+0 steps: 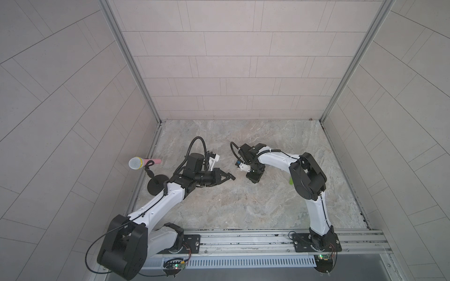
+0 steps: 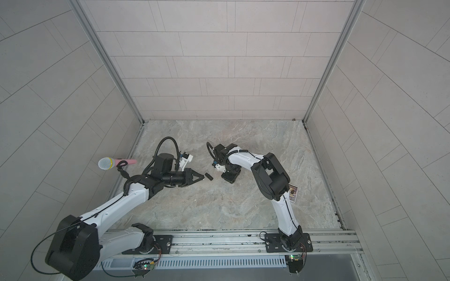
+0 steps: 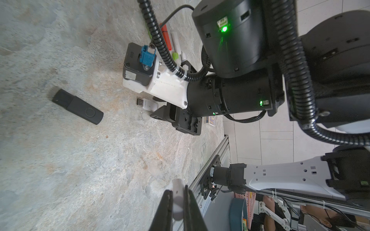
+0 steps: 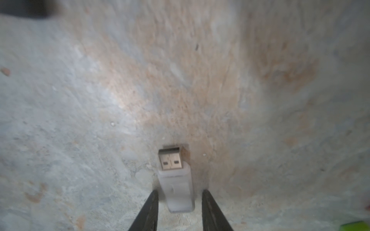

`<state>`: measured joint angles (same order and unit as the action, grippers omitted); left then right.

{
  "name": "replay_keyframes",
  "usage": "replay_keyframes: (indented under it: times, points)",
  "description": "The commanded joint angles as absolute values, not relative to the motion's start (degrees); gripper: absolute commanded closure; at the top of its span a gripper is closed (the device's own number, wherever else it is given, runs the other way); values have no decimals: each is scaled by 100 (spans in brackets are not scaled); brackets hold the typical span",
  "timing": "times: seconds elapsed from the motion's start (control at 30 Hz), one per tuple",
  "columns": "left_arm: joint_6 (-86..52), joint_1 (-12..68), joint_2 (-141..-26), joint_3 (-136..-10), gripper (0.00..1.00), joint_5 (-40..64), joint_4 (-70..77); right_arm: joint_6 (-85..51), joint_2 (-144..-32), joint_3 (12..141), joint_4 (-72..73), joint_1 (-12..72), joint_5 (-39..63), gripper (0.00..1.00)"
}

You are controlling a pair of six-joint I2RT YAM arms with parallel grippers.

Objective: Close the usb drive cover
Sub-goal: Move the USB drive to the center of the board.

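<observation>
Bench [image 1: 243, 206] of mottled stone is occupied near its middle by the white usb drive [image 4: 176, 186], laid flat, plug bared; the right fingers [image 4: 150, 212] are spread either side, gaps showing. A pale cap [image 3: 177, 204] is pinched by the closed left fingers [image 3: 165, 212], left of a black drive [image 2: 209, 176].

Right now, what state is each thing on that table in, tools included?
White USB drive: uncapped, plug bare, lying flat.
Right tool: open, straddling that drive.
Left tool: shut on white cap.
Black USB drive: lying flat, no plug showing.
Microphone: clipped in its stand.
</observation>
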<state>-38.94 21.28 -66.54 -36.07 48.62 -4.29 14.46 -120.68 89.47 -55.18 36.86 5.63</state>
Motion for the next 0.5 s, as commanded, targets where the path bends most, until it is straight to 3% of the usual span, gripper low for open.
replay_keyframes:
  times: [0.0,0.47]
  points:
    - [-3797,2092,-6662,-3594,89,4897,-423,1632,-12542,8845,-5356,3750,949,62]
    - [-3745,2092,-6724,-3593,89,4924,-453,1534,-12760,8866,-5366,3719,825,72]
